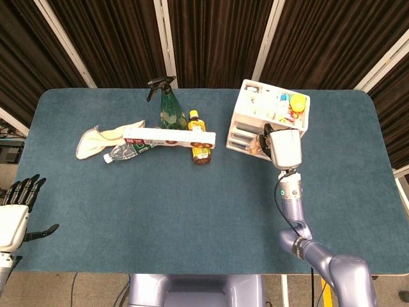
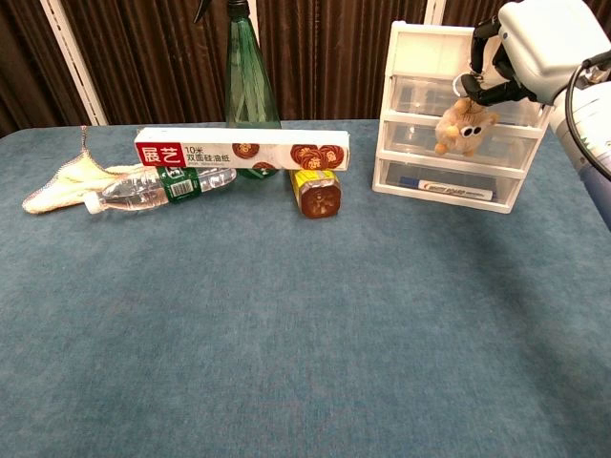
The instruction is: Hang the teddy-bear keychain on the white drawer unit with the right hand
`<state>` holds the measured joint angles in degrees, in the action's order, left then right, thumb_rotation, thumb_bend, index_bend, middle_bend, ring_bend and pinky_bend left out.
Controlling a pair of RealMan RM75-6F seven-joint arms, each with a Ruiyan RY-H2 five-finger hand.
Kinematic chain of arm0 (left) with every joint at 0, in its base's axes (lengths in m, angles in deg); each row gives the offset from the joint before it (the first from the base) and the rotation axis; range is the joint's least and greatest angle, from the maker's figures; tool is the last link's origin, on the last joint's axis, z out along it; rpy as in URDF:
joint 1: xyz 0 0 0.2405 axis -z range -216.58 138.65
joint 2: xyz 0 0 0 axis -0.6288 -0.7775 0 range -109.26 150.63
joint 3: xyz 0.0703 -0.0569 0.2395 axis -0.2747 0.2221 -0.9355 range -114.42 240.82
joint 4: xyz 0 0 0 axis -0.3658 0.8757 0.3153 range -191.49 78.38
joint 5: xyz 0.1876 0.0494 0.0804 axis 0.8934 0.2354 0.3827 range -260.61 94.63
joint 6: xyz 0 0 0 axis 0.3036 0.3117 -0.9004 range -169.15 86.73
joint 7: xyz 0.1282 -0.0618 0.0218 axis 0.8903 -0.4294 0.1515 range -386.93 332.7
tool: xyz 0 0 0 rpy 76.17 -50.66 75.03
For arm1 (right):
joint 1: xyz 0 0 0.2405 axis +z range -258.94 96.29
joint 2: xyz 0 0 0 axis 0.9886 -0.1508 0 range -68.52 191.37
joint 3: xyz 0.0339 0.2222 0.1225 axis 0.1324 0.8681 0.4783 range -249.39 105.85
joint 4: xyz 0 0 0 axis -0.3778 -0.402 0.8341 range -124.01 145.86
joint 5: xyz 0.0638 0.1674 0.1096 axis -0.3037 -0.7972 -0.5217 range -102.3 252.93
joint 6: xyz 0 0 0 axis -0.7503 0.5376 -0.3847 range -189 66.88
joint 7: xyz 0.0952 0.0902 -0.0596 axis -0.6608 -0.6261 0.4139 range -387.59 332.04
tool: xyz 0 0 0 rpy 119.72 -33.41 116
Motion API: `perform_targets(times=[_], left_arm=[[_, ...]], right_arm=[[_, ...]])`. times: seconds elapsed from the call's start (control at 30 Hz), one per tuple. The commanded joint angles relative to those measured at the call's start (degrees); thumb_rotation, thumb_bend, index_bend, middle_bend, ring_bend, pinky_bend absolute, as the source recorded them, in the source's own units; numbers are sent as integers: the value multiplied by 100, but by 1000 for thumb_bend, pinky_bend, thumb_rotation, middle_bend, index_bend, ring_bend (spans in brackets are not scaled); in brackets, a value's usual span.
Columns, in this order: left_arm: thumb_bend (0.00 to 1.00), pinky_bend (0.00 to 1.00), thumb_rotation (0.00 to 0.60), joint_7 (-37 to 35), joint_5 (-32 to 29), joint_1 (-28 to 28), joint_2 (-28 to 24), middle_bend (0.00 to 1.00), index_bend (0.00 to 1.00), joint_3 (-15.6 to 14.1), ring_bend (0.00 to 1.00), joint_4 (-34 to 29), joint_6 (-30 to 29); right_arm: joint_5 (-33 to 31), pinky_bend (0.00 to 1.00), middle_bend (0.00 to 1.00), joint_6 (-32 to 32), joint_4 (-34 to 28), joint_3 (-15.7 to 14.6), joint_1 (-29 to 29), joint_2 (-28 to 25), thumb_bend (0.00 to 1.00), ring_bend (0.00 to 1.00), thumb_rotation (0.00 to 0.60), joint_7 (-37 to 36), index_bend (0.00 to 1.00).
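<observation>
Dark curtains behind a blue table (image 1: 192, 211). We see the right hand (image 2: 535, 48) pinching the ring of the teddy-bear keychain (image 2: 463, 122), bear dangling against the front of the white drawer unit (image 2: 420, 143), middle drawer level. Left hand (image 1: 16, 217) sits off the table's near-left corner, fingers spread, holding nothing. Spray bottle (image 2: 250, 76), long box (image 2: 243, 153) at the back of the table, left of centre.

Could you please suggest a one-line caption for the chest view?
Right robot hand dangles a teddy-bear keychain before the white drawer unit's middle drawer.
</observation>
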<state>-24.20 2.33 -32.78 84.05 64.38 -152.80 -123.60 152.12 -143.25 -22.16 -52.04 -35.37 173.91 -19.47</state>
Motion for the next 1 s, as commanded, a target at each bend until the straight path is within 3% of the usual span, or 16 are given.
perform_targets(times=[0.03,1.0], left_arm=[[52,0,558,4,-2,0,3,0,0,3,0,3,-3],[52,0,559,0,-6,5,7,0,0,3,0,-3,9]], right_arm=[[-1,921,1000,11,26,-13,-8,25,430,1000,600,-17,615],[9,921,1000,42,250,-36,43,204,429,1000,600,-103,615]])
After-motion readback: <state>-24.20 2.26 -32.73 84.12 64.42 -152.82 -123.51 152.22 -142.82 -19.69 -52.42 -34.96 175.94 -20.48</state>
